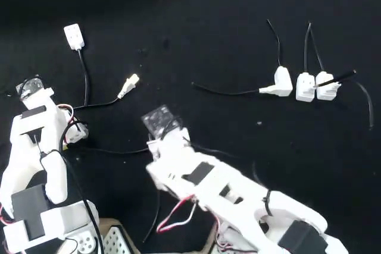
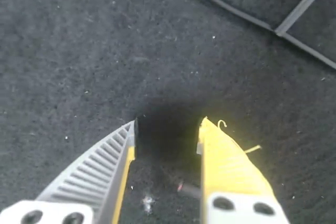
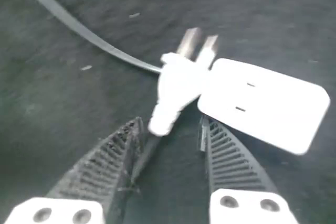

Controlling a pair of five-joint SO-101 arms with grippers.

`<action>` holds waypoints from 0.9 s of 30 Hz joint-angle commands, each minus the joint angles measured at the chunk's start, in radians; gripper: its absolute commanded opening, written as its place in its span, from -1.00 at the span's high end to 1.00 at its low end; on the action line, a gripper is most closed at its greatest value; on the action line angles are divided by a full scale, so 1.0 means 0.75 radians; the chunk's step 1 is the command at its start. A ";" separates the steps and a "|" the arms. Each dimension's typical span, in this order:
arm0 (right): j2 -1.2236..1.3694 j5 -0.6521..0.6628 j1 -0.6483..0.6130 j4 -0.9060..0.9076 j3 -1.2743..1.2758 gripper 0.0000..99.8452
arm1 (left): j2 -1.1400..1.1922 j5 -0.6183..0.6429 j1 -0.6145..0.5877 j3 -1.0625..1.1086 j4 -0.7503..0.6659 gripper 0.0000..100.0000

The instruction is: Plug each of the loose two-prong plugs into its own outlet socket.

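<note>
Lining up the grab: R gripper hung released, jaws either side of the plug tail. It lay on cloth against the socket, unplugged. L gripper released, empty. Next, I reckoned: clench, lift, aim prongs at slots.

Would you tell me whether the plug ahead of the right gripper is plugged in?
Out: the two-prong plug lies with both prongs bare beside the outlet socket, whose slots are empty.
</note>
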 commanded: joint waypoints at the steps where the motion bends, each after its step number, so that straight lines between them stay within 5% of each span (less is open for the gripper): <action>1: 0.066 -0.012 0.074 -0.035 -0.140 0.66 | -0.059 0.014 -0.017 -0.040 -0.008 0.62; 13: 0.279 -0.004 -0.049 0.047 -0.296 0.66 | -0.059 0.012 -0.017 -0.042 -0.012 0.62; 16: 0.279 -0.002 -0.088 0.104 -0.322 0.82 | -0.059 0.012 -0.017 -0.042 -0.012 0.62; 18: 0.279 0.014 -0.074 0.106 -0.332 0.99 | -0.059 0.012 -0.017 -0.042 -0.012 0.62; 27: 0.046 0.245 0.106 0.344 -0.365 0.98 | -0.059 0.010 -0.017 -0.042 -0.014 0.62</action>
